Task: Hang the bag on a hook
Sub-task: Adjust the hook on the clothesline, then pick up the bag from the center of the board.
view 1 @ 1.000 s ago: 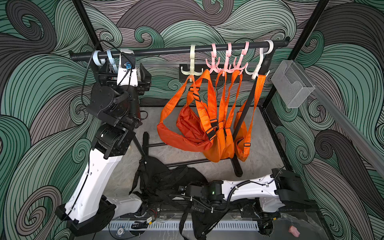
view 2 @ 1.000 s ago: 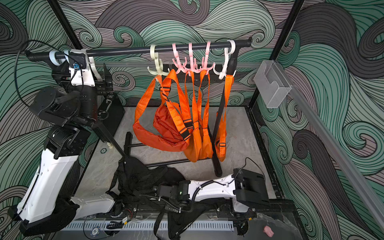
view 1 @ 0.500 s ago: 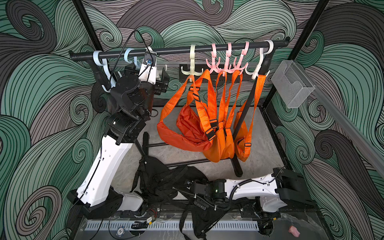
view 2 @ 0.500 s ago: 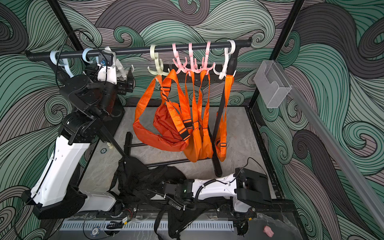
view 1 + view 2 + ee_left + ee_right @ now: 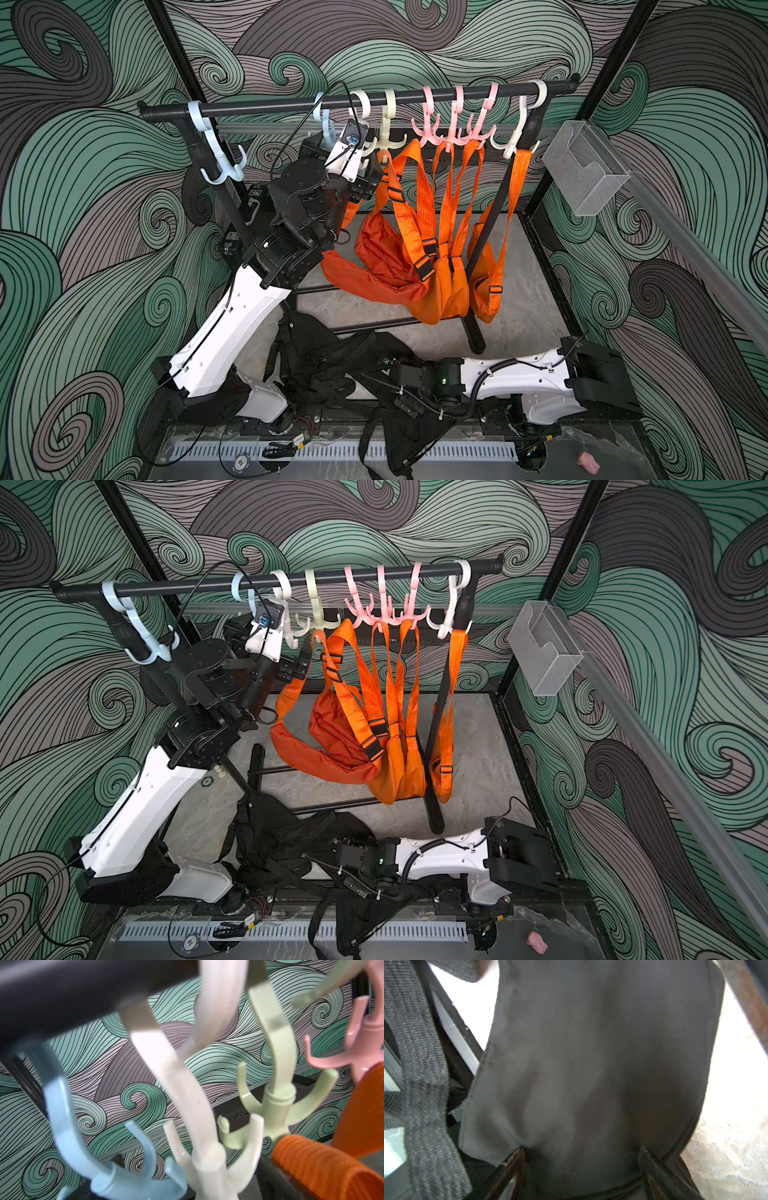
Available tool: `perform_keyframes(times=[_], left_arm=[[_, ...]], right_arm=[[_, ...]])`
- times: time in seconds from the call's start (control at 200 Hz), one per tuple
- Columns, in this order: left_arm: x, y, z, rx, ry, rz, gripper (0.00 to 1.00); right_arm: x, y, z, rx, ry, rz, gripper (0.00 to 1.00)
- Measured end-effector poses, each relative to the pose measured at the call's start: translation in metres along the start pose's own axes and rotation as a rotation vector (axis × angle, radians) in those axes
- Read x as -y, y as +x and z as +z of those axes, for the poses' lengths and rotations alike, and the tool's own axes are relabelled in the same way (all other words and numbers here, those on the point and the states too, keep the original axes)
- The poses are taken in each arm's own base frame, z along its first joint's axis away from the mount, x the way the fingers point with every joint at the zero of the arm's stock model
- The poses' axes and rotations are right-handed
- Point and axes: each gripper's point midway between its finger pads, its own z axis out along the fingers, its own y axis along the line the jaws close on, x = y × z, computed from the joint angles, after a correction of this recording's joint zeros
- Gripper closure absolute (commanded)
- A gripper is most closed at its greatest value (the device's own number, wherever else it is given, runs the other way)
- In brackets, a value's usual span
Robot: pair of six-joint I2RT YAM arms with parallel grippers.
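Grey floor (image 5: 528, 286), wave-patterned walls (image 5: 83, 187). Left gripper (image 5: 368, 183) released at the hooks (image 5: 199, 1105). Right gripper (image 5: 580, 1150) spread over black bag (image 5: 591, 1043), floor's front edge.

— What do you look like?
— White shells over black joints on my left arm (image 5: 232, 328) and right arm (image 5: 519, 374).
— Cables?
— Ribbed black hose (image 5: 478, 384) on the right, blue plug (image 5: 353, 141) at my left wrist, dark fingers (image 5: 651, 1168) on my right tool (image 5: 581, 1149).

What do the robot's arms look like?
Both have white shells and black round joints. The left arm has a white wrist block with a blue plug and a black cable; the right arm has a ribbed black hose and a green light.
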Motion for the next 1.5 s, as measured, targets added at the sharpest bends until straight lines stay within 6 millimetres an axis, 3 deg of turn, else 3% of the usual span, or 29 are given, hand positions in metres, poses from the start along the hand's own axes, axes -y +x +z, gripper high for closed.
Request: perform_keyframes(times=[0.225, 0.57, 0.815, 1.071, 1.351, 1.441, 1.501], left_arm=[[-0.028, 0.004, -0.022, -0.027, -0.070, -0.008, 0.01], [-0.002, 0.027, -0.041, -0.097, 0.003, 0.086, 0.01], [-0.001, 0.000, -0.066, -0.057, 0.049, 0.050, 0.01], [0.002, -0.007, -0.091, 0.030, 0.057, 0.099, 0.01], [-0.019, -0.038, -0.102, 0.127, 0.045, 0.097, 0.01], [-0.015, -0.038, -0.107, 0.133, 0.067, 0.118, 0.01], [-0.002, -0.027, -0.110, 0.131, 0.088, 0.160, 0.02]], right_arm=[[0.005, 0.000, -0.002, 0.008, -0.001, 0.016, 0.14], [0.004, 0.001, -0.001, -0.003, -0.017, 0.026, 0.14], [0.002, 0.001, 0.005, -0.019, -0.021, 0.025, 0.14], [0.003, 0.000, 0.000, -0.009, -0.037, 0.048, 0.14], [0.001, 0.008, 0.001, -0.044, -0.068, 0.092, 0.16], [-0.002, 0.013, 0.000, -0.057, -0.091, 0.118, 0.18], [-0.004, 0.017, -0.004, -0.068, -0.107, 0.139, 0.18]])
